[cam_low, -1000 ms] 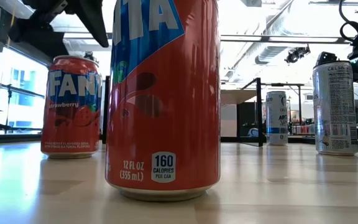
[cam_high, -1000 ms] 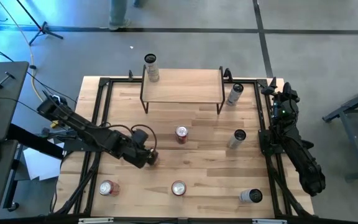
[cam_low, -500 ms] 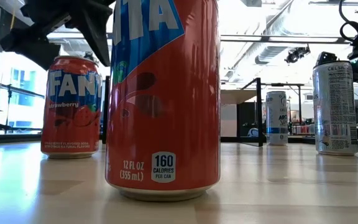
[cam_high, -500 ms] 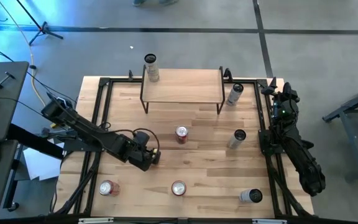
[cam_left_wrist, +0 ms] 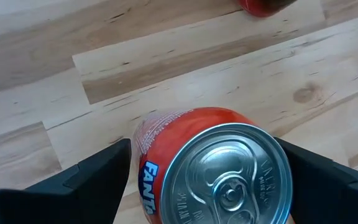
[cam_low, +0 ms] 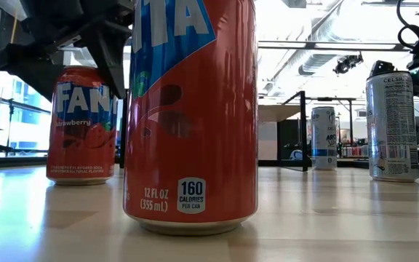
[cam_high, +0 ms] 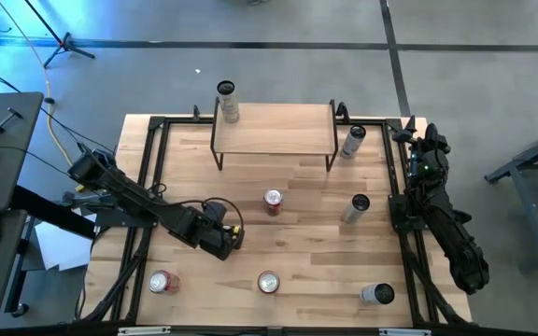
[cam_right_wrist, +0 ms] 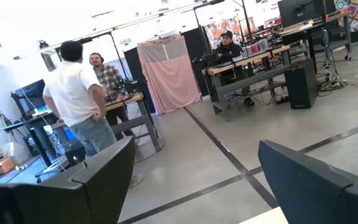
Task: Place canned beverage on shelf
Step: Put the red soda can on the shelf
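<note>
Can point(cam_left_wrist: 213, 168) seemingly between left pincer point(cam_left_wrist: 207, 180) fingers.

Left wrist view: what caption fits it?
Open left gripper straddling an upright red Fanta can on the wooden tabletop.

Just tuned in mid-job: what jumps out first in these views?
The left gripper is open around a red Fanta can standing on the table, a finger on each side, at left-centre in the high view. In the low view another Fanta can fills the frame. The shelf at the far edge carries one can on its left corner; the right gripper waits, open, at the right rail.
</note>
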{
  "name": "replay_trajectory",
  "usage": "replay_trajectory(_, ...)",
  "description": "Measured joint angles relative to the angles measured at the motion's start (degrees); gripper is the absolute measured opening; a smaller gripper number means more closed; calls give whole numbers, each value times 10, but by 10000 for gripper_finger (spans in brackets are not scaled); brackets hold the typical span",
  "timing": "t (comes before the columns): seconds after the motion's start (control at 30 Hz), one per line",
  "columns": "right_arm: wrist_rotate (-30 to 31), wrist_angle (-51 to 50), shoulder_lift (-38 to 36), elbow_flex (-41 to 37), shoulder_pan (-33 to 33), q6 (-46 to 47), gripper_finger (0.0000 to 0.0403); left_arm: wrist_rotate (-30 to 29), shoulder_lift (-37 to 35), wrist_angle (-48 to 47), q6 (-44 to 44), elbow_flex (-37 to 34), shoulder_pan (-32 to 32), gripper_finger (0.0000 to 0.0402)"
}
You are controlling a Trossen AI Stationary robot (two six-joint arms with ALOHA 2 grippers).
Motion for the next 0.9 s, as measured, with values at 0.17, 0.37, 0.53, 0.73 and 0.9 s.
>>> replay_trajectory(0.17,0,0,0,0,0,0,328,-1,0,0,1,0,-5,331)
replay_trajectory(0.37,0,0,0,0,0,0,328,-5,0,4,13,0,-11,283)
replay_trajectory(0.53,0,0,0,0,0,0,328,-7,-1,5,37,0,-11,257)
replay_trajectory(0.73,0,0,0,0,0,0,328,-8,-1,20,153,0,-16,262)
replay_trajectory(0.9,0,0,0,0,0,0,328,-13,-1,37,255,0,-20,268)
